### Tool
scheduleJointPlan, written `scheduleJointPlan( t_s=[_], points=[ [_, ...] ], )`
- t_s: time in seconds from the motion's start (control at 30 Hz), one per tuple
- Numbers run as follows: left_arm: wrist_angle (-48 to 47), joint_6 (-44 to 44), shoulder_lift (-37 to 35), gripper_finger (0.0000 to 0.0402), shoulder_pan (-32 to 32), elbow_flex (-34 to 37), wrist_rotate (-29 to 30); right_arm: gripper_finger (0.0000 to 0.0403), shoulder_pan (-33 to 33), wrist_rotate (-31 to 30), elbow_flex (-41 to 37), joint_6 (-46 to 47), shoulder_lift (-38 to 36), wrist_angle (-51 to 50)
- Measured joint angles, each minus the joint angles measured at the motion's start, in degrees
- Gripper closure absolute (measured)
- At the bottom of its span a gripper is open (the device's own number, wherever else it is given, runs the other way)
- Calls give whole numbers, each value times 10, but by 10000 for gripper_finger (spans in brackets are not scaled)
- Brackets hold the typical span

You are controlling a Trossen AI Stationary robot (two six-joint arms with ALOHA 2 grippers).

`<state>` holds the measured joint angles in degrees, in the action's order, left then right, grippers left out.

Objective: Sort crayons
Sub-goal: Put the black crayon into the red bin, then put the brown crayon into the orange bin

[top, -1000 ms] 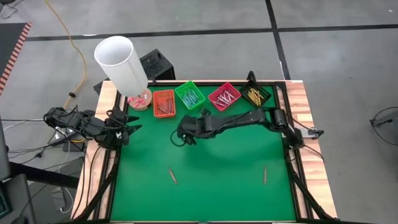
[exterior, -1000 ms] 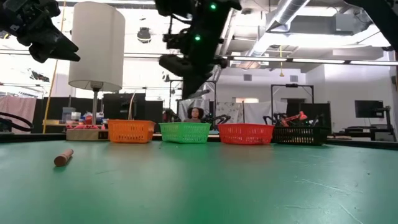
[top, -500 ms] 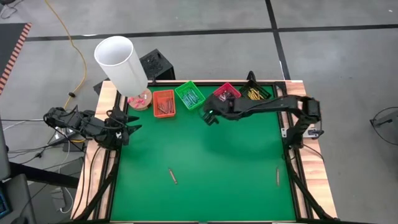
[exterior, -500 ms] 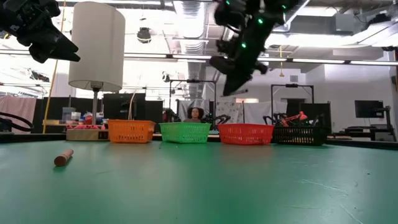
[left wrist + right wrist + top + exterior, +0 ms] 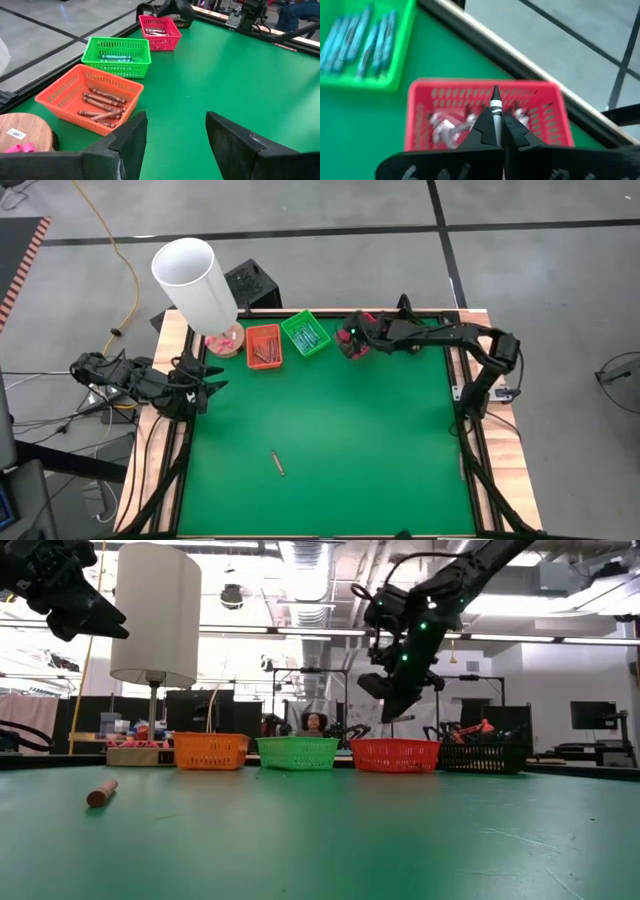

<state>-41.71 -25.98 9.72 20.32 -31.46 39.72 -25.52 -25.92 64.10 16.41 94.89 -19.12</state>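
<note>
The grey crayon (image 5: 495, 111), a thin stick with a dark pointed tip, is pinched between the closed jaws of the right gripper (image 5: 352, 342). A second ago this gripper was over the middle of the green surface (image 5: 330, 450); now it hangs over the red tray (image 5: 482, 116) at the far edge, so I judge the drop is next. The crayon that lay near the right edge has rolled up against the right rail. A brown crayon (image 5: 277, 463) also remains near the front edge. The trays are perforated plastic. The left gripper (image 5: 172, 137) waits at the left edge, jaws part open.
</note>
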Motion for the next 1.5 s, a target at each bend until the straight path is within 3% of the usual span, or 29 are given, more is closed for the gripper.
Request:
scheduleJointPlan(
  t_s=[0.27,0.63,1.13,1.5],
  points=[
    [0,0,0,210,0,0,0,401,-43,39,1,-4,36,38],
    [0,0,0,210,0,0,0,401,-43,52,1,-5,58,29],
    [0,0,0,210,0,0,0,350,-49,94,1,-15,57,34],
    [0,0,0,210,0,0,0,341,-50,133,1,-23,49,35]
  ],
)
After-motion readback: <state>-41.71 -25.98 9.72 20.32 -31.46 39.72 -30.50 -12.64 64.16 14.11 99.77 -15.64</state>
